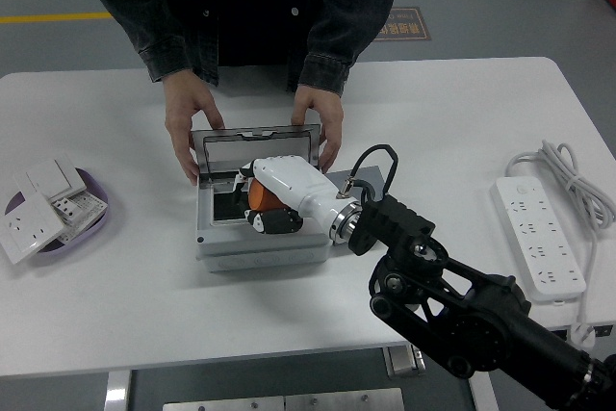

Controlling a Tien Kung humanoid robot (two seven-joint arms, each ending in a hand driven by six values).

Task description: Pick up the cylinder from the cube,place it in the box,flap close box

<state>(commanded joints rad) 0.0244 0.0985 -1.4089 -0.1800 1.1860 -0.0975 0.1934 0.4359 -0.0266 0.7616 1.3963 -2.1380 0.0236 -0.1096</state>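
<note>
Orange cylinder (258, 196) low inside grey box (260, 243), lid (255, 149) upright behind.

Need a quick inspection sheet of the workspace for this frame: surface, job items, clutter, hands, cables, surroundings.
Surface: white table, near strip bare.
Job's things: grey box at centre, its lid raised; orange cylinder down inside the box; cube mostly hidden behind the right arm.
Clutter: purple dish holding white switch plates, far left; power strip, right.
Hands: right hand shut on the cylinder inside the box; left hand not in view.
Cables: strip's white cord coiled at right; black wrist cable.
Surroundings: person at far side, both hands on the lid's edges.
</note>
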